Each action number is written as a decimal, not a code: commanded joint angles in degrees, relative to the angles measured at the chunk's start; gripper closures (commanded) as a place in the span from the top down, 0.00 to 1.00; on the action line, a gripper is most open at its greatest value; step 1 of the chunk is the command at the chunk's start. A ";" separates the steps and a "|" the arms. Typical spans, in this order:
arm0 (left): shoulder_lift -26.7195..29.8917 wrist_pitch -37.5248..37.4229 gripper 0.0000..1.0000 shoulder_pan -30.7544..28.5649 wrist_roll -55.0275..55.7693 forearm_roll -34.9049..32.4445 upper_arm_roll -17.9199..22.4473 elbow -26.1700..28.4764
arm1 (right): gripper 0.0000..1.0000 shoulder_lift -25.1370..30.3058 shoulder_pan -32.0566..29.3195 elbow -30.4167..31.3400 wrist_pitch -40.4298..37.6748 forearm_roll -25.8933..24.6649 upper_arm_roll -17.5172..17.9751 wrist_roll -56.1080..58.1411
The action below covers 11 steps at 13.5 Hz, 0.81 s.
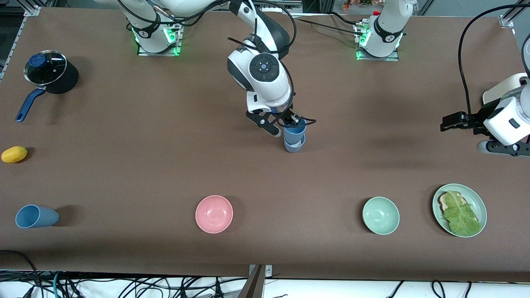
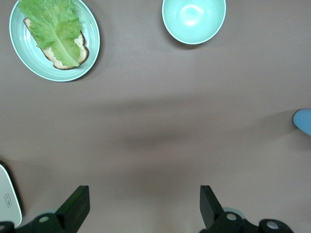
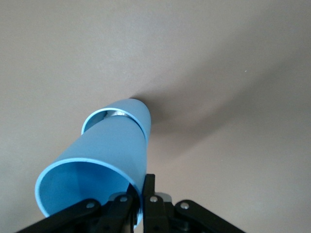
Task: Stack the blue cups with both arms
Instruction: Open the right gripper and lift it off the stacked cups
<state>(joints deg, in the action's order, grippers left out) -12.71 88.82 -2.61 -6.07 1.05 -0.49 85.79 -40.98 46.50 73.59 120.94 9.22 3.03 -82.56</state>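
Two blue cups occupy mid-tabletop in the front view: a mid-blue cup [image 1: 295,128] sits partway inside a slate-blue cup [image 1: 294,144] standing upright. Right pincer [image 1: 285,122] is at the upper cup's rim. Left pincer [image 1: 454,122] hangs over bare tabletop [image 1: 165,165] at the left arm's end, waiting. A third blue cup [image 1: 35,216] lies on its side toward the right arm's end, near the front edge.

Left wrist view: left pincer [image 2: 145,208] spread wide, empty; mint-green bowl [image 2: 194,19] and lettuce plate [image 2: 53,39] in view.

Right wrist view: right pincer [image 3: 138,196] clenched on the mid-blue cup's [image 3: 102,160] wall, one finger apparently inside, though partly hidden; slate-blue cup [image 3: 140,112] encloses its base.

Step in hand: nesting, probably nearly seated. Next: press down straight, release, lift clear without tipping the pair.
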 commanded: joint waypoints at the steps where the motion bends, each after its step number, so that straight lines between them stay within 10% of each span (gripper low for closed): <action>1: 0.93 -0.32 1.00 -0.29 -1.23 -1.14 -0.30 0.96 | 0.10 -0.59 0.78 -1.60 -0.79 0.18 -0.56 -0.50; 3: 0.93 -0.40 1.00 -0.29 -1.23 -1.14 -0.30 0.96 | 0.71 -0.06 0.43 -1.78 -1.05 0.27 -0.83 -0.32; 5: 0.93 -0.40 1.00 -0.29 -1.23 -1.14 -0.30 0.87 | 1.00 0.73 0.17 -2.04 -2.45 -0.08 -1.18 -0.32; 11: 0.58 -0.32 1.00 -0.47 -1.32 -1.14 -0.30 0.79 | 1.00 7.66 -3.07 -2.31 -18.07 0.36 -11.19 21.15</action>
<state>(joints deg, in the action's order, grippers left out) -12.74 88.81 -2.65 -6.07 1.05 -0.49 85.97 -36.71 46.00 70.95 108.67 8.86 -6.06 -70.49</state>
